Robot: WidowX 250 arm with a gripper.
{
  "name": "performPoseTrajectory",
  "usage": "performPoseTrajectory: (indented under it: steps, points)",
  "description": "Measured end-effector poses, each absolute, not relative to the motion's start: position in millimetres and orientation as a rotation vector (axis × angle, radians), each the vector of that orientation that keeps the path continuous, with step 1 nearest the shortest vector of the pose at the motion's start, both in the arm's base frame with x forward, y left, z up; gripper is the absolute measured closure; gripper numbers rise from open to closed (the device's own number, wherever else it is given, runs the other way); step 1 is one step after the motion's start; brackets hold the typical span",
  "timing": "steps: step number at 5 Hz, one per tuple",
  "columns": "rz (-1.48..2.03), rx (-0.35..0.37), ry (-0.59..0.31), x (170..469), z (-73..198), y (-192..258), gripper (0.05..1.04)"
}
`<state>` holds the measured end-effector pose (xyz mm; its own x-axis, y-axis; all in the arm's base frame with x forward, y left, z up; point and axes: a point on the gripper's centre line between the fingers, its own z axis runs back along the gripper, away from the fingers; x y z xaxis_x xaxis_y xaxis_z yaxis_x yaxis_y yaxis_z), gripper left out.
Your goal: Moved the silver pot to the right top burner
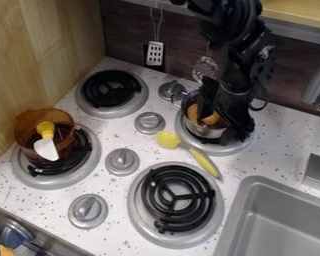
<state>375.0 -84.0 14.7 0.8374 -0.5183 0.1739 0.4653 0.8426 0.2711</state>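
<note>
The black gripper (219,126) hangs over the right side of the silver pot (204,131) from above. Its two fingers stand apart, one over the pot's opening and the other by its right side; whether they touch the pot is unclear. The pot stands upright at the right top burner (240,146), with brownish-orange pieces (211,119) inside. Part of the pot and much of that burner are hidden behind the gripper.
A yellow utensil (204,162) lies just below the pot. An amber pot (26,129) with a yellow-handled tool sits on the lower left burner. The other burners, several knobs (149,122), hanging utensils (155,53) and a sink (283,220) surround the work area.
</note>
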Motion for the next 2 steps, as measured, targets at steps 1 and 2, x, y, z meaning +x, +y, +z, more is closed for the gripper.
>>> performPoseTrajectory:
  steps: [1, 2]
  points:
    - [-0.492, 0.281, -0.286, 372, 23, -76, 0.087]
    - [-0.454, 0.260, -0.274, 354, 27, -71, 0.087]
